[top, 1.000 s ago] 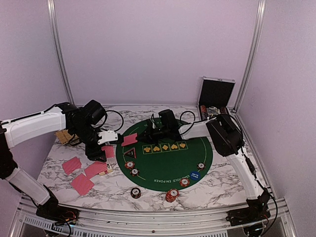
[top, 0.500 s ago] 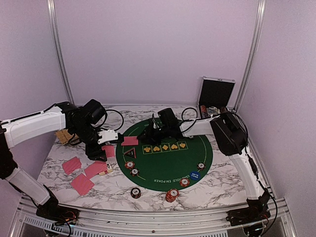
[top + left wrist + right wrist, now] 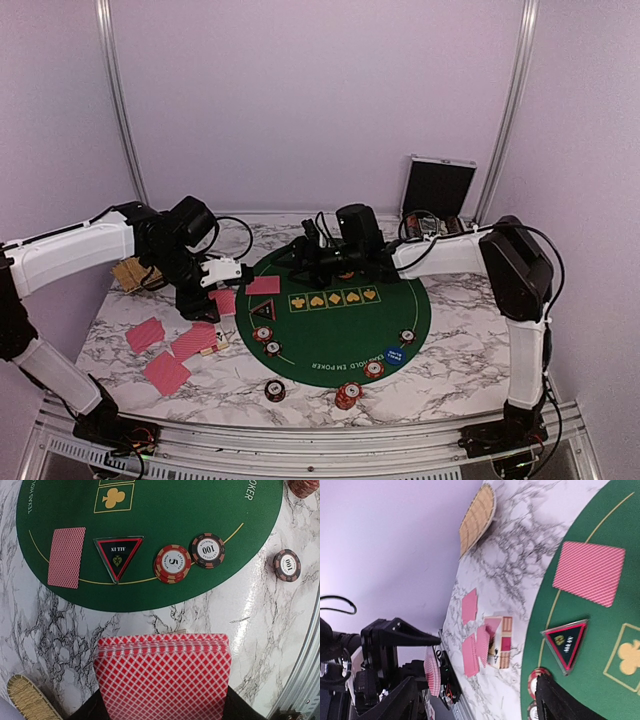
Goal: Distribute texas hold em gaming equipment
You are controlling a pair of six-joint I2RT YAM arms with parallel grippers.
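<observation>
Left wrist: left fingers (image 3: 162,711) clamp card stack (image 3: 162,675) | right fingers (image 3: 477,702) spread, empty | single card (image 3: 589,572) ahead of them on green mat (image 3: 615,630)

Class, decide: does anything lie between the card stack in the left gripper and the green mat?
Nothing visible does: only bare marble separates the card stack from the green mat. The black triangle and chips sit on it.

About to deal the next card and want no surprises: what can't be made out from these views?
Left wrist view: the deck is cut off by the bottom edge; card count unreadable.
Every view: the card on the mat lies back up, face hidden.
Top view: the silver case is too small to show its contents.
</observation>
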